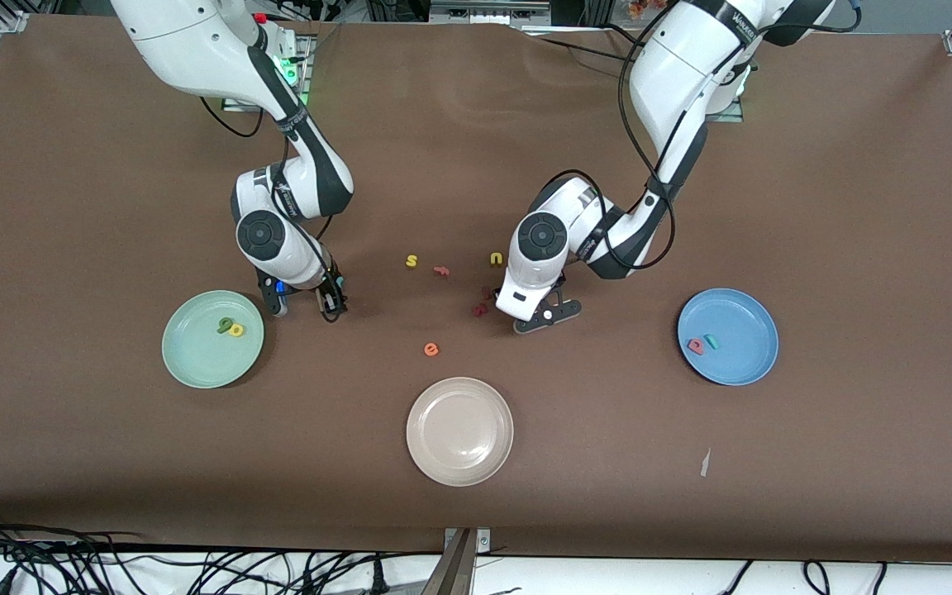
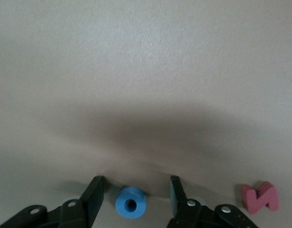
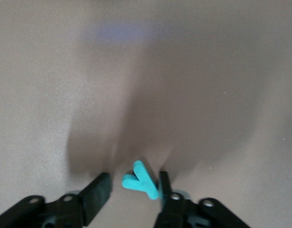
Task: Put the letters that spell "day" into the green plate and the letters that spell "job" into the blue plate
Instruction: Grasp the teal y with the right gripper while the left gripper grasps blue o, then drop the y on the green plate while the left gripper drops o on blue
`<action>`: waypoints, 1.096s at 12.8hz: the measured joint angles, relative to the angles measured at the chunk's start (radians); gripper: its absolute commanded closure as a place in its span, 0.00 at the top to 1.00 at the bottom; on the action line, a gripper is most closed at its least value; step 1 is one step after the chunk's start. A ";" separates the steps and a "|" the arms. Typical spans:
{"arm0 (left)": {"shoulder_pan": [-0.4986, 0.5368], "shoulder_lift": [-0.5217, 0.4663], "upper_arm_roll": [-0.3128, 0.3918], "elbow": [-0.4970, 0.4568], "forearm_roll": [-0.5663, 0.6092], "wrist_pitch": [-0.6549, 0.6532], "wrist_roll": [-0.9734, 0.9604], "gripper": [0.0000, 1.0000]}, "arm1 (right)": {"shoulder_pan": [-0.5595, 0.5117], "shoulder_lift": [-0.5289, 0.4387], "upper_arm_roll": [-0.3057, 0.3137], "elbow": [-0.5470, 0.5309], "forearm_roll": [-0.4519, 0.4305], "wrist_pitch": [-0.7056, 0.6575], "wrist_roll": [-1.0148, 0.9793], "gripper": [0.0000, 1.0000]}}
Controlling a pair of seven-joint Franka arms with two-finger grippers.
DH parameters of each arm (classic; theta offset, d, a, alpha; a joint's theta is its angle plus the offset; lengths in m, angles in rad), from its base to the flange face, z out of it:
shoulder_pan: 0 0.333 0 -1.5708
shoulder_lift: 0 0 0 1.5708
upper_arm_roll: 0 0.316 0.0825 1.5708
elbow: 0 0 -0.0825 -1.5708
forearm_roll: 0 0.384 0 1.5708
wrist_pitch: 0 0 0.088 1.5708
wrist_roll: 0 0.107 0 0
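My left gripper (image 2: 135, 186) is down at the table with a blue ring "o" (image 2: 131, 203) between its open fingers, a gap showing on each side. It (image 1: 548, 318) stands beside the dark red letters. My right gripper (image 3: 134, 178) is open around a teal "y" (image 3: 142, 180), which touches one finger and is apart from the other. It (image 1: 304, 307) stands next to the green plate (image 1: 187, 364), which holds a dark green "d" (image 1: 224, 325) and a yellow "a" (image 1: 237, 330). In the blue plate (image 1: 744, 368) lie a pink-red "b" (image 1: 696, 346) and a teal "j" (image 1: 712, 340).
A beige plate (image 1: 459, 430) sits nearest the front camera. Between the arms lie a yellow "s" (image 1: 411, 261), a pinkish letter (image 1: 441, 269), a yellow "u" (image 1: 496, 259), dark red letters (image 1: 480, 310) and an orange "e" (image 1: 431, 349). A red letter (image 2: 260, 197) lies beside my left gripper.
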 measured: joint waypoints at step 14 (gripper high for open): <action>-0.012 -0.008 0.000 0.003 0.000 -0.034 0.000 0.04 | -0.006 -0.085 -0.123 0.067 -0.063 -0.077 0.014 0.00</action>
